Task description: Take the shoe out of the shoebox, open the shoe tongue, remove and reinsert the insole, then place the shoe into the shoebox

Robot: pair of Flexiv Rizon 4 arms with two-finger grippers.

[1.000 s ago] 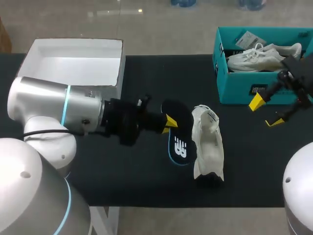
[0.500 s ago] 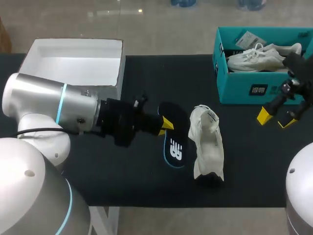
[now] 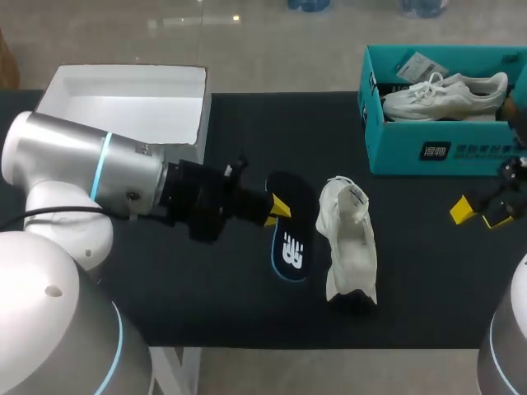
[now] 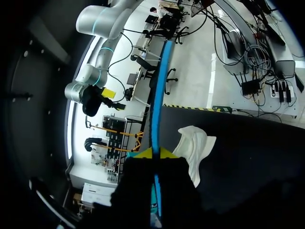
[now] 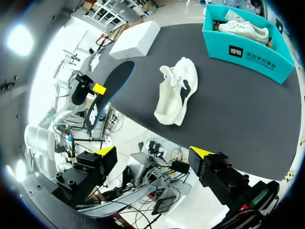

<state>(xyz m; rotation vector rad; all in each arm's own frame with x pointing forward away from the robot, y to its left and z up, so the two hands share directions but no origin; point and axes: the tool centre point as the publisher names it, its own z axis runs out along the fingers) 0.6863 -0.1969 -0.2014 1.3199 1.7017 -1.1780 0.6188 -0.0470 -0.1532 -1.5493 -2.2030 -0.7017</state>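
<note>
At the middle of the table (image 3: 412,271), the left gripper (image 3: 278,207) is clenching the dark insole (image 3: 288,234) by its edge. In the left wrist view the insole (image 4: 156,119) is running edge-on between the two yellow tips of that gripper (image 4: 155,153). Over the last second the insole is sliding a little toward 8 o'clock, away from the white shoe (image 3: 350,239), which is lying on its side just at the insole's 3 o'clock and is not moving. Whether the insole's far end is touching the tabletop cannot be told.

Meanwhile the right gripper (image 3: 479,214) is backing off from the front of the teal shoebox (image 3: 395,152) toward 4 o'clock. Its fingers are spread and holding nothing, as the right wrist view confirms (image 5: 152,155). The shoebox is sitting at 1 o'clock from the shoe, with a second shoe (image 3: 445,92) inside it. A white box (image 3: 123,103) is standing at 10 o'clock.

By my reading, the insole is already out of the shoe and the removal step is finishing. Reinsertion is coming next: the insole needs turning back toward the shoe's opening, and the retreating right arm will probably have to return to steady the floppy shoe.
</note>
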